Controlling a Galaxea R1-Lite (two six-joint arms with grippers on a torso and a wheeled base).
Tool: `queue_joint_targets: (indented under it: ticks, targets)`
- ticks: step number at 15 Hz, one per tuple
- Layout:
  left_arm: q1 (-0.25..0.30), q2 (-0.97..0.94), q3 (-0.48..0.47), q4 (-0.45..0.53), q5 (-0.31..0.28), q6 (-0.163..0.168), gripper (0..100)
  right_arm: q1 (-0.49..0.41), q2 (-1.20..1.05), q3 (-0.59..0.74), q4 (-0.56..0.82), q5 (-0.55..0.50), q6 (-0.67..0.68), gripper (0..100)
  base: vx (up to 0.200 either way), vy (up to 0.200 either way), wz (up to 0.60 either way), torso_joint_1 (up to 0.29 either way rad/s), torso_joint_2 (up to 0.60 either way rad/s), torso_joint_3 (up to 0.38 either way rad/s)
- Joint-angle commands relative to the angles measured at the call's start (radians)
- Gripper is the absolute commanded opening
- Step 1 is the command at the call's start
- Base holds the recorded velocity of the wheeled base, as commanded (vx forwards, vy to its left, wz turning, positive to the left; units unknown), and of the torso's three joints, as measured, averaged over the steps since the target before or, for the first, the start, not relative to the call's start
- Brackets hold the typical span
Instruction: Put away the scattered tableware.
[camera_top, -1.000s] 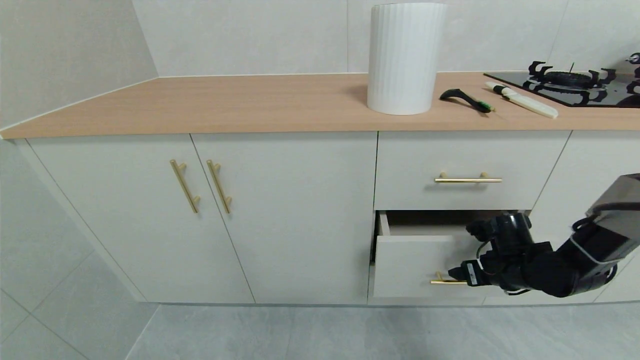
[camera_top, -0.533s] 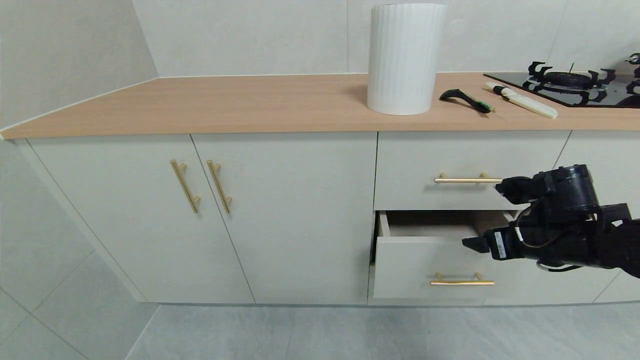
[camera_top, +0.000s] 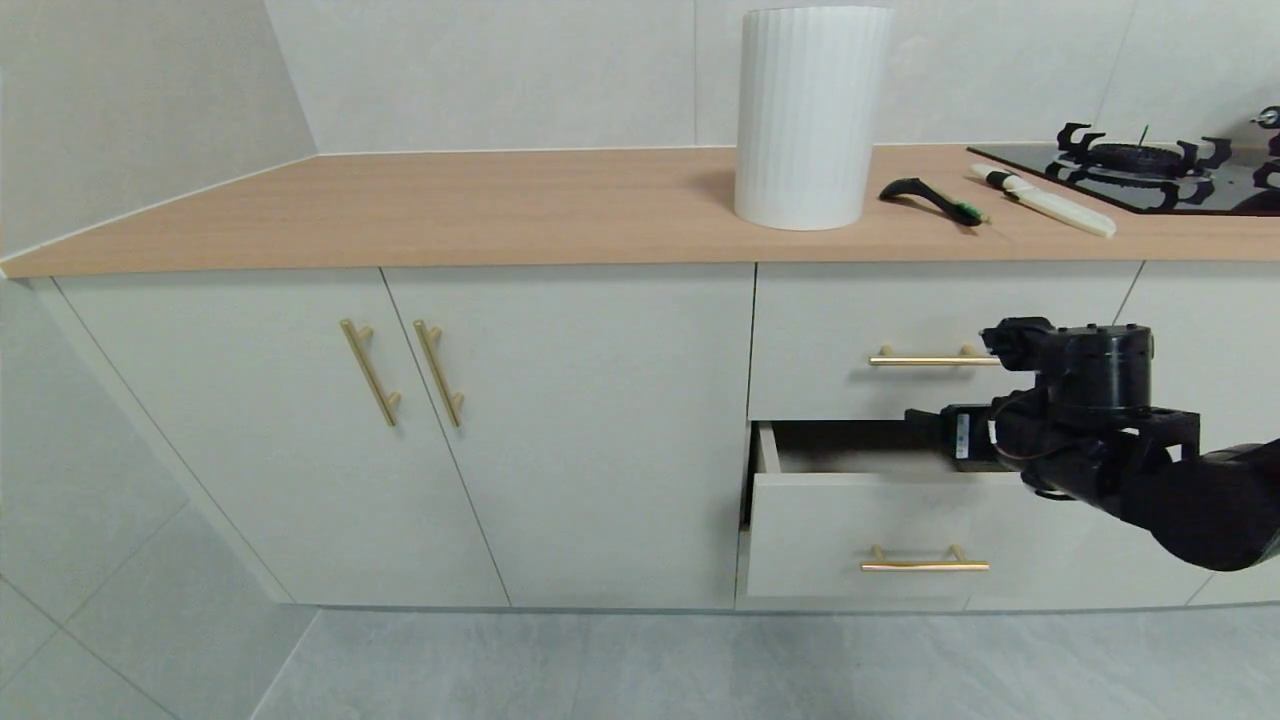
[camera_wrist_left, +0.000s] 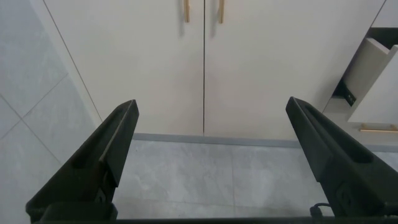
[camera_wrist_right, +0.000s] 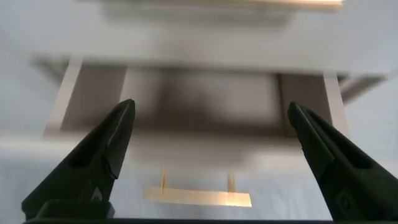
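Left gripper (camera_wrist_left: 210, 107): fingers apart, empty, hanging low before the cupboard doors; best left parked. Lower drawer (camera_top: 850, 520) stands part-way out, and the tableware, a black scoop (camera_top: 928, 197) and a white knife (camera_top: 1050, 204), lies on the bench (camera_top: 500, 210) right of the white canister (camera_top: 812, 115). Right gripper (camera_wrist_right: 210, 107): fingers apart, empty, facing the drawer mouth. Judged best: rise clear of the upper drawer handle (camera_top: 935, 359), then close across the scoop's slim handle.

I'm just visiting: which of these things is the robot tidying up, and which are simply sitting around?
Job: black utensil and white knife, both on the counter; open lower drawer, likely their destination.
Just there: white ribbed jar, stove, upper drawer, cupboard doors.
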Motion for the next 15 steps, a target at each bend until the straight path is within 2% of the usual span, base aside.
queue_joint_targets:
  ticks: [1,9,12,15]
  targets:
    - [0.000,0.000,0.000,0.000,0.000,0.000,100,0.000,0.113,0.007,-0.045,-0.011,0.004,100,0.000,0.000,0.00,0.000,0.00,0.000]
    - [0.000,0.000,0.000,0.000,0.000,0.000,100,0.000,0.193,0.007,-0.082,-0.009,-0.001,100,0.000,0.000,0.00,0.000,0.00,0.000]
    - [0.000,0.000,0.000,0.000,0.000,0.000,100,0.000,0.146,0.005,0.050,-0.003,-0.001,100,0.000,0.000,0.00,0.000,0.00,0.000]
    - [0.000,0.000,0.000,0.000,0.000,0.000,100,0.000,0.107,0.005,0.122,0.002,-0.001,100,0.000,0.000,0.00,0.000,0.00,0.000]
